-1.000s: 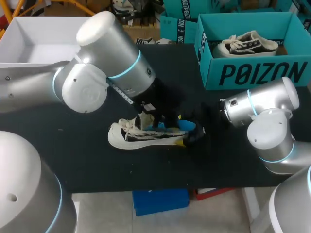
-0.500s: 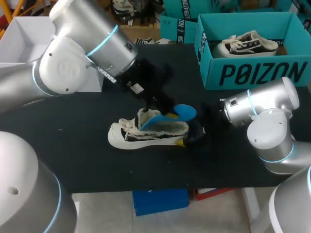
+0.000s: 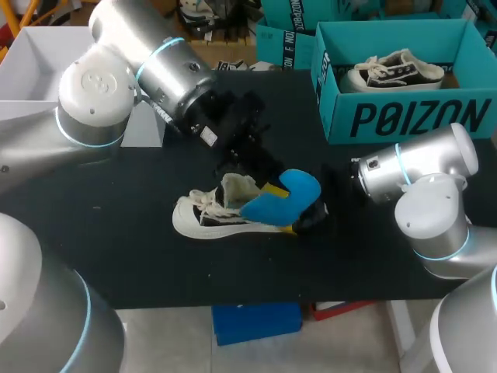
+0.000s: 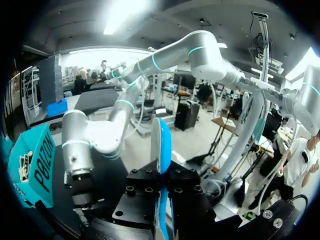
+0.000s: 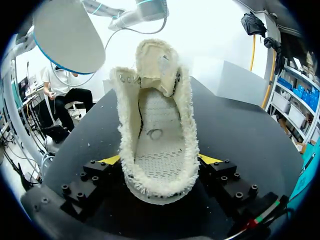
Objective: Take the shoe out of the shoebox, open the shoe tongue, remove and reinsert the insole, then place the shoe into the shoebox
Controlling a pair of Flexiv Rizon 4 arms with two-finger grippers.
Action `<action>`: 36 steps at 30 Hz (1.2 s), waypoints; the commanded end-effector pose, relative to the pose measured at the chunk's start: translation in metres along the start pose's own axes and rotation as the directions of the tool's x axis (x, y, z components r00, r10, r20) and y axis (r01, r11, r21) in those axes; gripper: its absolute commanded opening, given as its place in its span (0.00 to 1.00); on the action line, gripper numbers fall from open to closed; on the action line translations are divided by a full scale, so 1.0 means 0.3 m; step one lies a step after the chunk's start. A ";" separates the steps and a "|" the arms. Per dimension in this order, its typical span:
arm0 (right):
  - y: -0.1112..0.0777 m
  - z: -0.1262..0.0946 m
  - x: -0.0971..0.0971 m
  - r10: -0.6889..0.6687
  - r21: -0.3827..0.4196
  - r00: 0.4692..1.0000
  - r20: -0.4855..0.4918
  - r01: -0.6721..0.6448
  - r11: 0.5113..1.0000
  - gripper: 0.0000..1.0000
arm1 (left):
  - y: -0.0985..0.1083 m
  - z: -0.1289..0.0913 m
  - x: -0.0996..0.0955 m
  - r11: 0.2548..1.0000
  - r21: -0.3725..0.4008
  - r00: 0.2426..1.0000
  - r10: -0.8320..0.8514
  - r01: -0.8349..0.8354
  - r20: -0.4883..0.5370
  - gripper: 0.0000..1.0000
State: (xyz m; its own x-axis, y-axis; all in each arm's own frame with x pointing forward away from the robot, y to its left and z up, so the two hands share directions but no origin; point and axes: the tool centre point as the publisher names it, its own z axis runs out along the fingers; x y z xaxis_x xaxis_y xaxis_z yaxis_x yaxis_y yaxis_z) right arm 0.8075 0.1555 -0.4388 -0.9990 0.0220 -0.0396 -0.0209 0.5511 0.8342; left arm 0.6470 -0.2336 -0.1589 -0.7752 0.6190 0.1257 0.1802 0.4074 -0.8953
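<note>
A cream low-top shoe (image 3: 213, 215) lies on its sole on the black table (image 3: 116, 249), toe toward my left. Its tongue (image 5: 156, 60) stands pulled up, and the bare footbed shows inside the shoe (image 5: 159, 130). My right gripper (image 3: 301, 215) holds the heel, with a yellow fingertip (image 5: 111, 159) pressed against each side. My left gripper (image 3: 260, 175) hangs well above the shoe, shut on a blue insole (image 3: 281, 198) that hangs over the heel. In the left wrist view the insole (image 4: 161, 145) stands edge-on, clamped between that gripper's (image 4: 162, 177) fingers.
A teal shoebox (image 3: 404, 116) stands at the back right with a second shoe (image 3: 396, 70) inside. At the back left is a white box (image 3: 46, 70). Bare table lies in front of and to the left of the shoe.
My left arm has risen and swung back, drawing the blue insole up out of the shoe. The shoe and my right arm have stayed still.
</note>
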 end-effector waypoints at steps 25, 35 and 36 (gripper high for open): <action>-0.011 0.013 -0.006 0.001 0.001 1.000 0.001 -0.001 1.000 0.00 | -0.071 -0.077 0.169 0.968 0.182 0.975 -0.195 0.174 0.105 0.00; -0.011 0.013 -0.006 0.001 0.001 1.000 0.001 -0.001 1.000 0.00 | -0.071 -0.077 0.169 0.968 0.182 0.975 -0.195 0.174 0.105 0.00; -0.011 0.013 -0.006 0.001 0.001 1.000 0.001 -0.001 1.000 0.00 | -0.071 -0.077 0.169 0.968 0.182 0.975 -0.195 0.174 0.105 0.00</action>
State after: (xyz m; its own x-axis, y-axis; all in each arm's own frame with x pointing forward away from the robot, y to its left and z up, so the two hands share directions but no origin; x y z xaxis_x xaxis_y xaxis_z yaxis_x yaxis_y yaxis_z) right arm 0.8075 0.1555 -0.4389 -0.9990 0.0221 -0.0395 -0.0208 0.5512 0.8341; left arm 0.6189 -0.1947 -0.1221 -0.8525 0.4566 0.2546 -0.0704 0.3824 -0.9213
